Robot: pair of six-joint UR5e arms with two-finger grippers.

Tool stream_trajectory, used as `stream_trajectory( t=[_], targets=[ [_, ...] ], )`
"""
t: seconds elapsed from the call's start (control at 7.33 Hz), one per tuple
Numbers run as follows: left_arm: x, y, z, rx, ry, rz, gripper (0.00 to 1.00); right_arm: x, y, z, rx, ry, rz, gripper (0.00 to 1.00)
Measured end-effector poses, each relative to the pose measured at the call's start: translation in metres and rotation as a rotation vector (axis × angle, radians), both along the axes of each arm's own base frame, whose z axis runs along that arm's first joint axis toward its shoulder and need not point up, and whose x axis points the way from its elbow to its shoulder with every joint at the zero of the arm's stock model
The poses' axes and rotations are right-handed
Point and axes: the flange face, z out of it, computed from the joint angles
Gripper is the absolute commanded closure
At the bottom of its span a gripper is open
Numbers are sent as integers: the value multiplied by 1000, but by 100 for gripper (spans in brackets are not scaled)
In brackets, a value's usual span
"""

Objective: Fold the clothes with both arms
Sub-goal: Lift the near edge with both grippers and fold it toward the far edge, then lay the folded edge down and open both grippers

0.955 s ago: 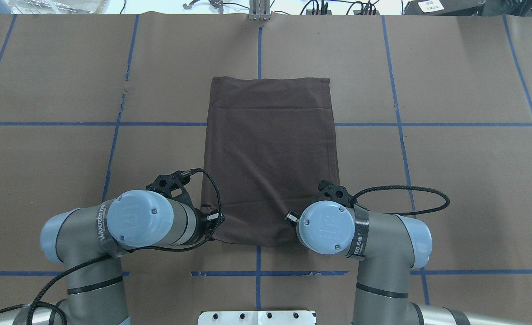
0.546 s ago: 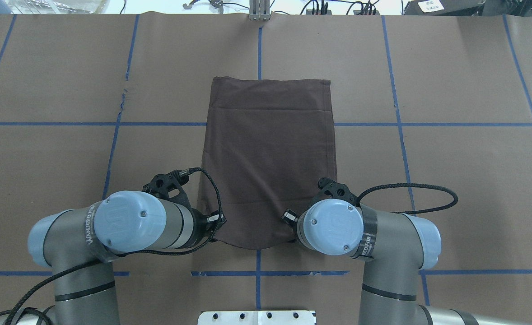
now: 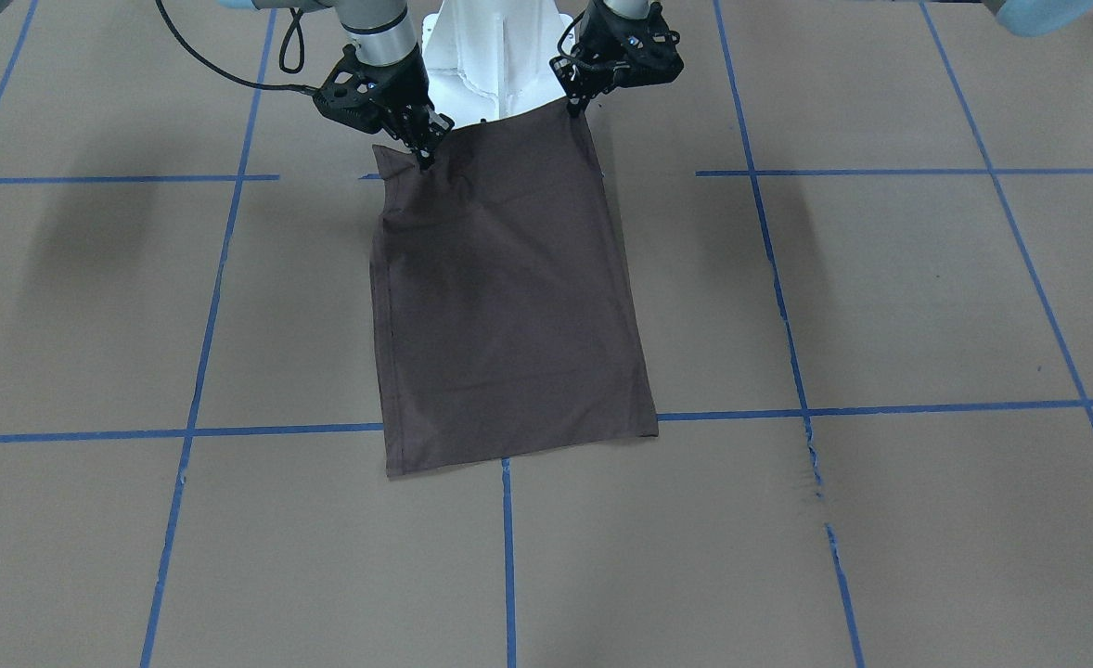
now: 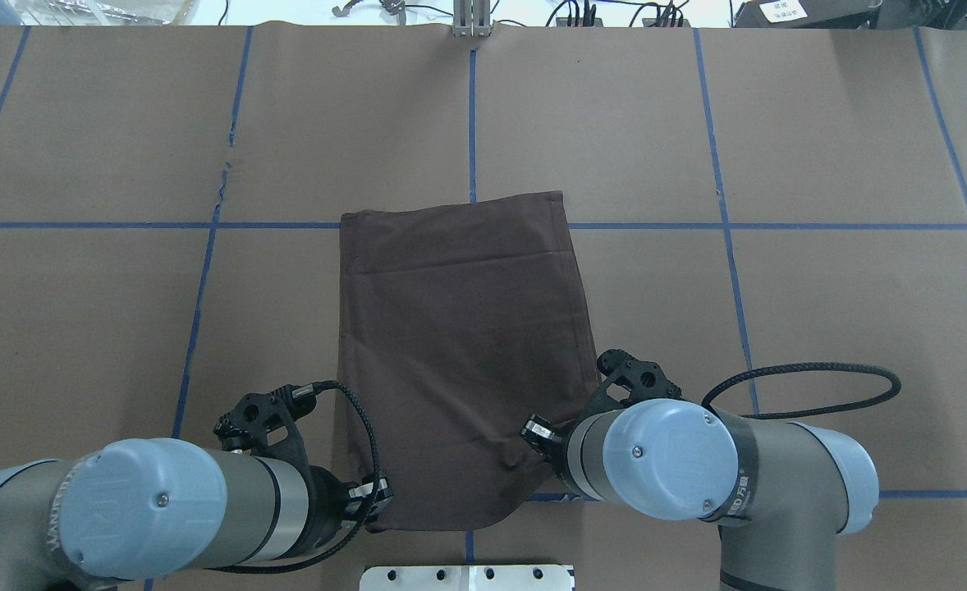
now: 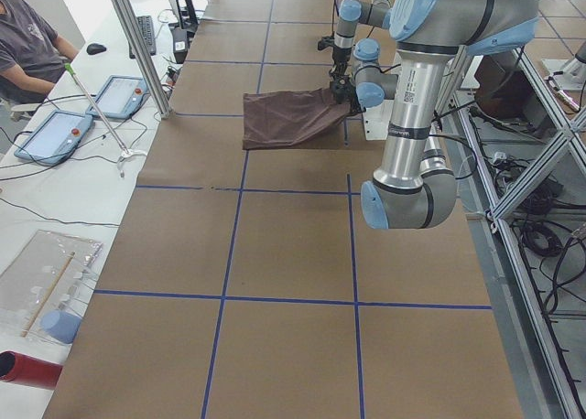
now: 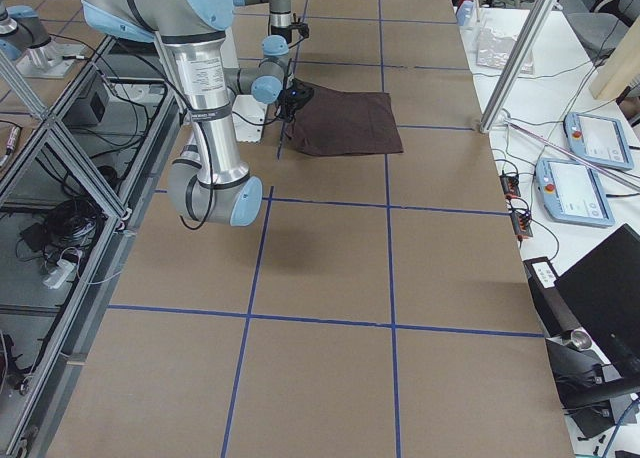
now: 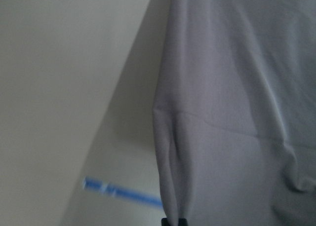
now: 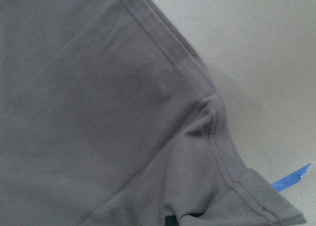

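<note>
The dark brown T-shirt (image 3: 500, 297) lies folded into a long rectangle on the brown table, also in the overhead view (image 4: 459, 345). Its collar and logo are hidden. My left gripper (image 3: 572, 104) is shut on the corner of the shirt's near edge; in the overhead view it sits under the wrist (image 4: 371, 502). My right gripper (image 3: 423, 158) is shut on the other near corner, also in the overhead view (image 4: 537, 432). The near edge is lifted and sags between them. The far edge rests flat. Both wrist views show shirt fabric (image 7: 237, 112) (image 8: 98, 112) and bare table.
The white base pedestal (image 3: 500, 56) stands just behind the shirt's near edge. Blue tape lines (image 4: 721, 226) grid the table. A side bench with tablets (image 5: 101, 99), a metal post (image 5: 137, 44) and a seated person (image 5: 27, 35) lie beyond the far edge.
Both arms have drawn back toward the robot base with the shirt corners held. The shirt has slid toward me, its far edge now at the blue cross line, and it has skewed slightly.
</note>
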Motion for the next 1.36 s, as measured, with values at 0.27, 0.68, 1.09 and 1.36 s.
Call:
stream_trajectory(
  t=[0.27, 0.68, 1.09, 1.36],
  targets=[
    [-3, -4, -11, 1, 16, -8, 100, 2, -11, -5, 38, -2, -2, 100],
    [-21, -113, -8, 4, -15, -129, 100, 7, -109, -28, 126, 15, 51, 100],
    [-1, -325, 50, 108, -142, -248, 1, -50, -283, 0, 178, 74, 36, 1],
    [-7, -392, 102, 223, -149, -289, 0, -51, -359, 3, 232, 71, 52, 0]
  ],
)
